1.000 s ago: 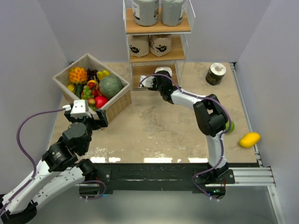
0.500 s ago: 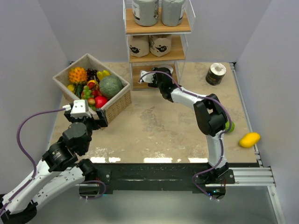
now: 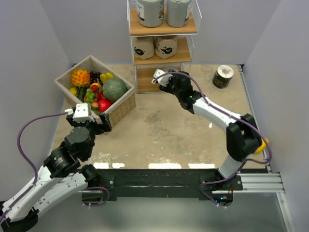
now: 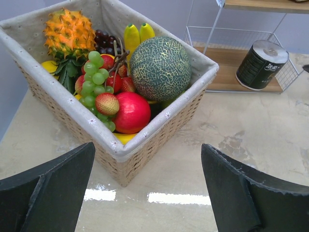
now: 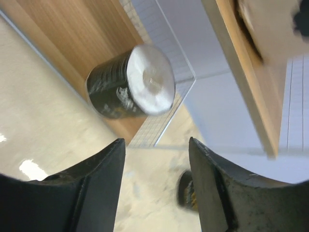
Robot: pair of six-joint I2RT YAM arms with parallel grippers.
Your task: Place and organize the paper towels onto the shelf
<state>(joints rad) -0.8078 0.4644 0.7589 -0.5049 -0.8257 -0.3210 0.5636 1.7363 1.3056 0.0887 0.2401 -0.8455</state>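
Beige tabletop [image 3: 159, 125]: R arm [image 3: 217, 113] stretched fwd at shelf [image 3: 163, 31], R tool [image 5: 155, 145] open, empty; L tool [image 4: 147, 147] open.

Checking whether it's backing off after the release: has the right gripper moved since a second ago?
Yes. In the top view the right gripper has shifted rightward across the front of the shelf, toward its right post.
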